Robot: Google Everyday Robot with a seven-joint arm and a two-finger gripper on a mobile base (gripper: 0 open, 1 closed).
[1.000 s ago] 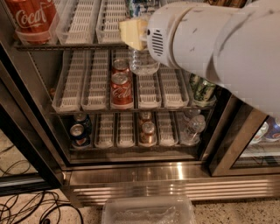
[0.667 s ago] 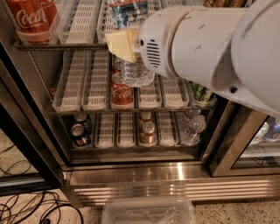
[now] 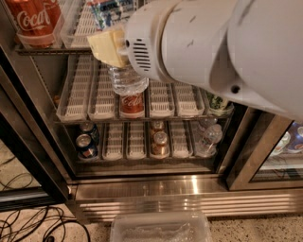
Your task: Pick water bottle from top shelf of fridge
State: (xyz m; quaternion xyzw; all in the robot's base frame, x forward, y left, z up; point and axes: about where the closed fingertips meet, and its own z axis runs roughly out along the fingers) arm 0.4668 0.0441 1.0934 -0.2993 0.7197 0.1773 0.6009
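The water bottle (image 3: 127, 79) is clear and ribbed, with a white-and-blue label band (image 3: 111, 10) at its upper end. My gripper (image 3: 115, 51) is shut on it around the middle; one yellowish finger pad (image 3: 107, 46) shows on its left side. The bottle hangs in front of the fridge's top shelf (image 3: 52, 50), a dark rack with white slotted trays (image 3: 86, 24). Its base covers part of the middle rack. My big white arm (image 3: 213, 47) fills the upper right and hides the right part of the top shelf.
A red Coca-Cola can (image 3: 33, 18) stands at the top shelf's left. Another red can (image 3: 131, 104) is on the middle rack below the bottle. Cans (image 3: 87, 146) and a small clear bottle (image 3: 208, 137) sit on the bottom rack. The steel base (image 3: 189, 194), a clear plastic tub (image 3: 161, 228) and cables (image 3: 28, 222) are below.
The gripper and the bottle in it have moved left and closer to the camera, out from the top shelf lane. The arm now fills more of the view.
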